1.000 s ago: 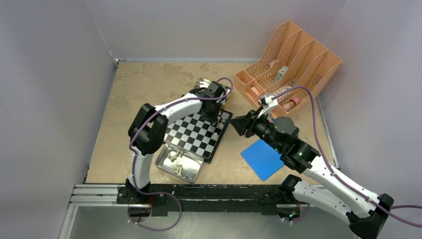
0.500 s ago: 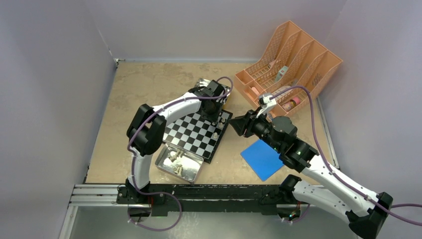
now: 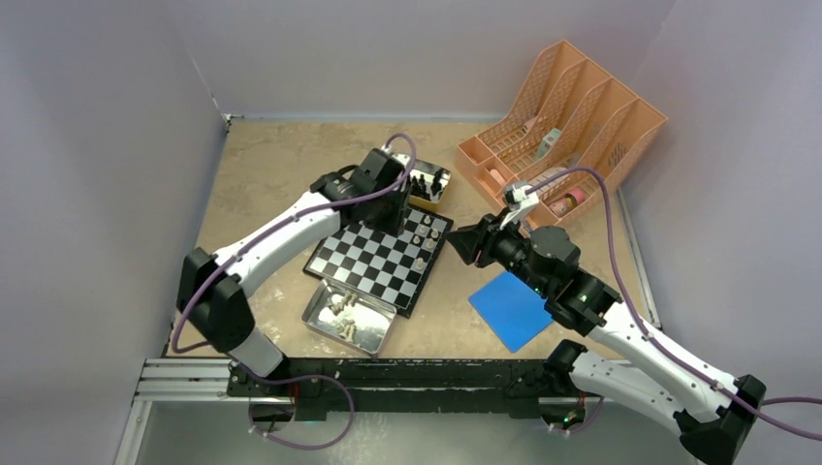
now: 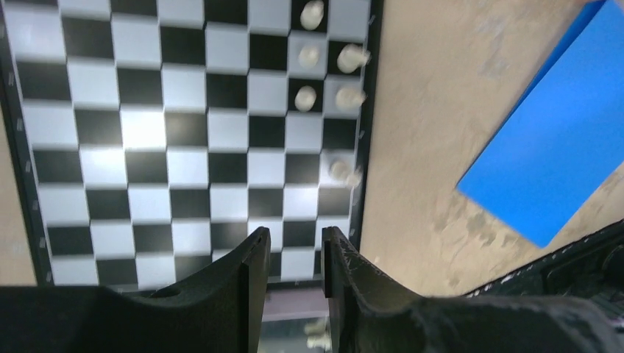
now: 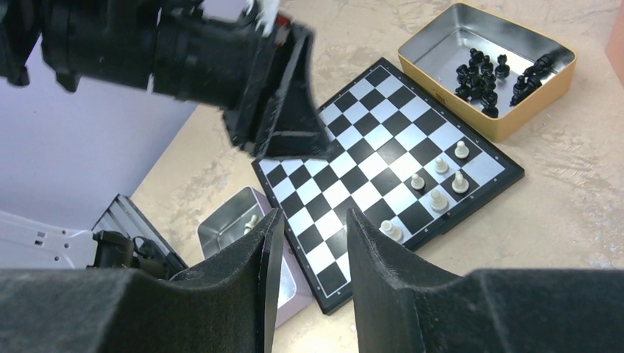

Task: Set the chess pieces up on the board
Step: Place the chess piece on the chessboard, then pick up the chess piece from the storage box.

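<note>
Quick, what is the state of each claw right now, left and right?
Left claw: open with a narrow gap, nothing between its fingers.
Right claw: open, holding nothing.

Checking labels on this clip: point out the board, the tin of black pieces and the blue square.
board [image 3: 373, 260]: top view, a bare middle square.
tin of black pieces [image 5: 445, 40]: right wrist view, its bare inner floor.
blue square [image 3: 511, 310]: top view, its centre.
</note>
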Motion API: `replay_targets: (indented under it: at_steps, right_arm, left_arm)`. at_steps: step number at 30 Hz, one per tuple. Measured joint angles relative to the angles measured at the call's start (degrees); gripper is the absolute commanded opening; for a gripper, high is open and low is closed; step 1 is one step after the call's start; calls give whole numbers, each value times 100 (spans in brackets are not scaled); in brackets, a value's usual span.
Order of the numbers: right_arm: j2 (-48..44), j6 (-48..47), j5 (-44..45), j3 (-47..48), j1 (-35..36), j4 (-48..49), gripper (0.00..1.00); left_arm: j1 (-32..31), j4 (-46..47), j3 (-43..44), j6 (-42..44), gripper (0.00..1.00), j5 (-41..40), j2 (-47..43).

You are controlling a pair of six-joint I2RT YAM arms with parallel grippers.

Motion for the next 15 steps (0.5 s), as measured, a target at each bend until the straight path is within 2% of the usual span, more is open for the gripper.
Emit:
replay_targets:
  at_steps: [10, 15]
  right_arm:
    - [-114, 0, -28, 0, -2, -2, 40]
    - [52, 4, -160, -4, 0, 76, 40]
  left_arm:
    - [0, -588, -2277, -756, 32, -63, -1985]
    - [0, -540, -2789, -1106, 43, -81, -3110]
